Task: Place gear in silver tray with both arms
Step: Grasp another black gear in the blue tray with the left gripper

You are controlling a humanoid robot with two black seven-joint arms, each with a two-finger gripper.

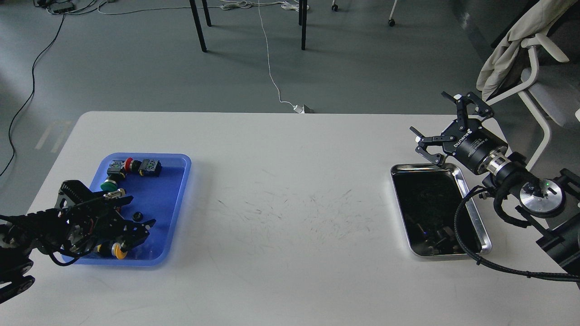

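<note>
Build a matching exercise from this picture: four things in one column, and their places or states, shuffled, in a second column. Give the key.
Things
1. blue tray
2. silver tray
3. right gripper
4. left gripper

Places or states
A. open, raised past the far end of the metal tray
B. on the table's left side, holding push buttons and small parts
C. low over the near part of the plastic tray
D. on the table's right side, dark reflective bottom

Pairs: 1-B, 2-D, 3-A, 4-C
</note>
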